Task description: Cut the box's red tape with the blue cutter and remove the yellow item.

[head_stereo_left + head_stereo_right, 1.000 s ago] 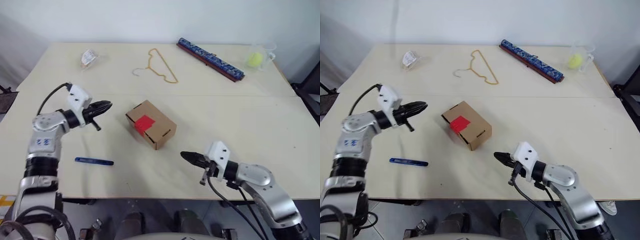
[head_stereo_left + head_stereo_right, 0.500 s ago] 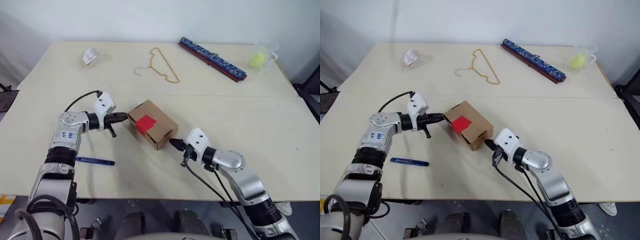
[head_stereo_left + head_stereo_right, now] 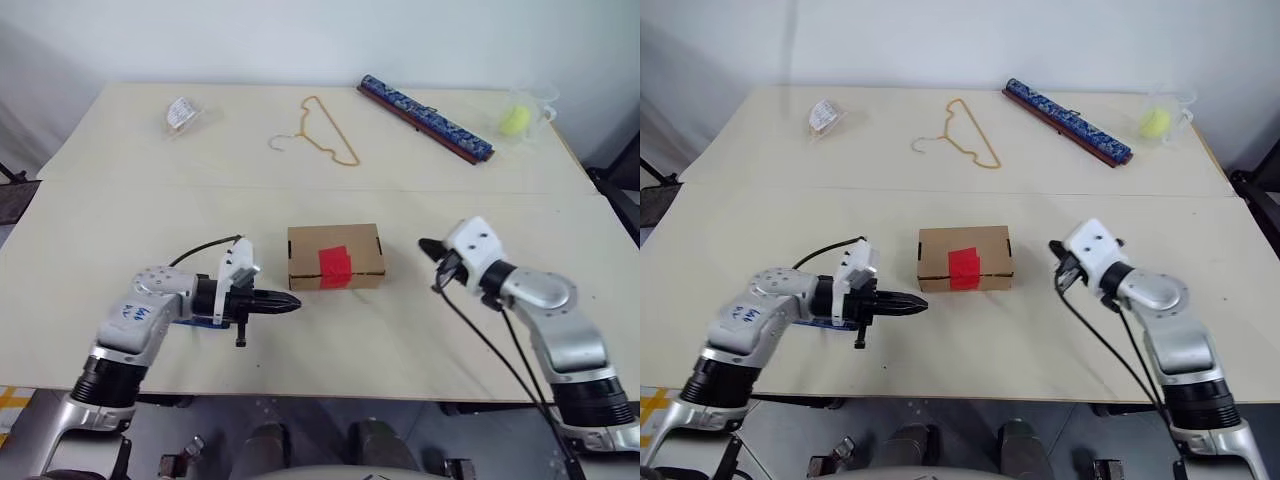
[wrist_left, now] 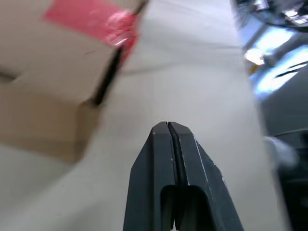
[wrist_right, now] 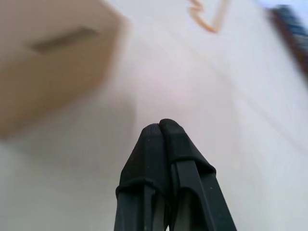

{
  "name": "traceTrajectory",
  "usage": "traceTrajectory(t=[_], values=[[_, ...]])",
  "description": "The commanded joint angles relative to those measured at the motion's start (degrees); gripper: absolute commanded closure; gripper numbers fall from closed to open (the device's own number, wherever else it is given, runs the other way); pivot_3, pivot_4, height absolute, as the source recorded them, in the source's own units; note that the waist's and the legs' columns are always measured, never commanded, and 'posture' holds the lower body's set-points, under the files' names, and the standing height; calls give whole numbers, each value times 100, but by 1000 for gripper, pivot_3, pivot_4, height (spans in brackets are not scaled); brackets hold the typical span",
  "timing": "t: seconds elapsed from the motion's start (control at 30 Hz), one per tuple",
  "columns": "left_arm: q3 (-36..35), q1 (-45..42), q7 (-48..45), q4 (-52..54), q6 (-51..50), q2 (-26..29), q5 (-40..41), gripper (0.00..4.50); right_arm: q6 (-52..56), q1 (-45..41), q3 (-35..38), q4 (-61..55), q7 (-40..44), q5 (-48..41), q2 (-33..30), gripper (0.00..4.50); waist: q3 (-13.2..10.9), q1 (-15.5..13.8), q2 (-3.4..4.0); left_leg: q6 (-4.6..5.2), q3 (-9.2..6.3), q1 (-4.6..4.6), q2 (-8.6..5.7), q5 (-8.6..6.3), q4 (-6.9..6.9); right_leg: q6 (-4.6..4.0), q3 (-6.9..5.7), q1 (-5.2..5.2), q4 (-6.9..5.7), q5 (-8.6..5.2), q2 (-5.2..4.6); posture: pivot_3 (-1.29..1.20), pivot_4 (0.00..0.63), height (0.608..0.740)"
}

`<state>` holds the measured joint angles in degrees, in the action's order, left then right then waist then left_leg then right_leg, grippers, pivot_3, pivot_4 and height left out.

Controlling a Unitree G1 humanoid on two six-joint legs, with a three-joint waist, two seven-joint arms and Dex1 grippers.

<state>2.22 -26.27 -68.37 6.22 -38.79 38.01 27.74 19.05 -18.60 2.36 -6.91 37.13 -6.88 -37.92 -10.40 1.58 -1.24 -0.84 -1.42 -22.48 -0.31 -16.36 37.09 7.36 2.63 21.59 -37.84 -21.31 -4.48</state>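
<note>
Cardboard box (image 3: pixel 335 256) sits on the worktop (image 3: pixel 120 200) between both clenched, empty jaws, nearer the left gripper (image 3: pixel 290 301) than the right gripper (image 3: pixel 424 245). It looks light and likely to slide; pinch a stiff edge. The cutter (image 3: pixel 205 322) lies hidden behind the left wrist.

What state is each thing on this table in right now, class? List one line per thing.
box: closed, lying flat, red tape uncut.
left gripper: shut, holding nothing, beside the box.
right gripper: shut, holding nothing, apart from the box.
blue cutter: on the table, mostly hidden behind the left arm.
gold hanger: lying flat.
clear cup: upright, yellow-green ball inside.
</note>
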Motion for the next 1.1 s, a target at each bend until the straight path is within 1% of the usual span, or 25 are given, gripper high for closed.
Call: traceTrajectory(t=[0.03, 0.1, 0.17, 0.2, 0.3, 0.33, 0.37, 0.43, 0.47, 0.53, 0.6, 0.63, 0.7, 0.77, 0.87, 0.97, 1.03, 1.1], values=[[-623, -864, 84, -231, -277, -2, 608, 4491, 673, 348, 31, -846, 653, -782, -147, 4500, 0, -10, 0, 0, -5, -2, 1, 0, 0, 0, -3, 0, 0, 0, 1, 0, 150, 740], [-594, -1465, 345, -961, 238, -243, 263, 4491, 1266, 611, -196, -1415, 972, -1205, -227, 4500, 0, -59, 0, 0, -18, -4, -2, 0, 3, 0, -10, -8, 2, 0, 1, 0, 150, 740], [-344, -1944, 648, -1818, 980, -493, -336, 4491, 1794, 713, -431, -1781, 981, -1407, -211, 4500, 0, -79, 1, 0, -18, -3, -4, 0, 8, 0, -23, -13, 8, 0, 4, 0, 150, 740], [-156, -2243, 892, -2441, 1519, -674, -752, 4491, 2053, 722, -615, -1903, 948, -1468, -162, 4500, 0, -87, 1, 1, -16, -2, -9, 0, 10, 2, -23, -13, 7, 1, 3, 0, 150, 740], [116, -2821, 1274, -3733, 2611, -1016, -1468, 4491, 2412, 701, -949, -2077, 882, -1517, -103, 4500, -2, -102, -3, 10, -5, -5, -20, 6, 16, 6, -20, -11, 10, 3, 8, 0, 150, 740], [253, -3062, 1544, -4283, 3083, -1131, -1790, 4491, 2495, 654, -1077, -2066, 806, -1499, -4, 4500, -7, -104, -11, 10, -4, -4, -22, 6, 16, 9, -19, -9, 9, 4, 8, 0, 150, 740], [438, -3345, 1901, -4957, 3492, -1277, -2159, 4491, 2591, 515, -1260, -1925, 554, -1368, 235, 4500, -16, -119, -27, 11, -3, -7, -22, 5, 15, 9, -19, -5, 9, 5, 7, 0, 150, 740], [958, -3722, 2234, -6080, 4154, -1422, -2917, 4491, 2627, 207, -1506, -1595, 99, -1121, 729, 4500, -29, -114, -53, 9, -6, -10, -15, 6, 17, 9, -23, 1, 7, 5, 8, 0, 150, 740], [1063, -3823, 2270, -6407, 4352, -1452, -3095, 4491, 2637, 133, -1553, -1521, -7, -1048, 854, 4500, -29, -117, -53, 7, -3, -17, -13, 8, 17, 9, -24, 8, 9, 5, 11, 0, 150, 740], [908, -3897, 1708, -6635, 4176, -1519, -2879, 4491, 2647, 15, -1555, -1406, -213, -853, 921, 4500, -29, -130, -50, -6, 2, -30, -23, 15, 16, 11, -26, 33, -5, 6, 11, 0, 150, 740], [774, -3834, 828, -6500, 3802, -1508, -2563, 4491, 2591, -119, -1473, -1323, -394, -688, 888, 4500, -29, -130, -50, -21, 8, -92, -27, 24, 34, 16, -30, 97, -38, 9, 5, 0, 150, 740], [737, -3805, 529, -6436, 3638, -1497, -2478, 4491, 2581, -163, -1438, -1313, -424, -663, 859, 4500, -29, -134, -50, -21, 10, -114, -29, 24, 37, 19, -32, 116, -60, 10, 3, 0, 150, 740], [738, -3596, -225, -5937, 2983, -1424, -2245, 4491, 2643, -246, -1290, -1330, -442, -682, 786, 4500, -29, -135, -50, -20, 8, -133, -30, 23, 53, 19, -48, 132, -68, 10, -2, 0, 150, 740], [795, -3286, -684, -5269, 2469, -1330, -2093, 4491, 2638, -291, -1203, -1337, -341, -689, 610, 4500, -29, -139, -49, -20, 3, -165, -32, 23, 72, 20, -52, 154, -73, 11, -4, 0, 150, 740], [847, -2790, -826, -4189, 1799, -1244, -1961, 4491, 2596, -337, -1026, -1249, -87, -766, 264, 4500, -30, -151, -47, -16, -4, -169, -37, 23, 89, 23, -53, 154, -71, 12, -8, 0, 150, 740], [844, -2417, -694, -3342, 1216, -1253, -1865, 4491, 2471, -406, -922, -1078, 216, -817, -62, 4500, -31, -149, -47, -9, -7, -169, -38, 30, 93, 24, -53, 150, -70, 13, -10, 0, 150, 740], [861, -2215, -604, -2896, 977, -1285, -1815, 4491, 2410, -454, -884, -937, 354, -810, -205, 4500, -31, -147, -47, -6, -8, -167, -37, 33, 93, 24, -52, 149, -76, 13, -8, 0, 150, 740], [909, -1940, -345, -2399, 670, -1482, -1739, 4491, 2229, -570, -896, -650, 600, -750, -409, 4500, -30, -142, -46, -5, -8, -164, -36, 34, 93, 24, -52, 149, -80, 13, -8, 0, 150, 740]])
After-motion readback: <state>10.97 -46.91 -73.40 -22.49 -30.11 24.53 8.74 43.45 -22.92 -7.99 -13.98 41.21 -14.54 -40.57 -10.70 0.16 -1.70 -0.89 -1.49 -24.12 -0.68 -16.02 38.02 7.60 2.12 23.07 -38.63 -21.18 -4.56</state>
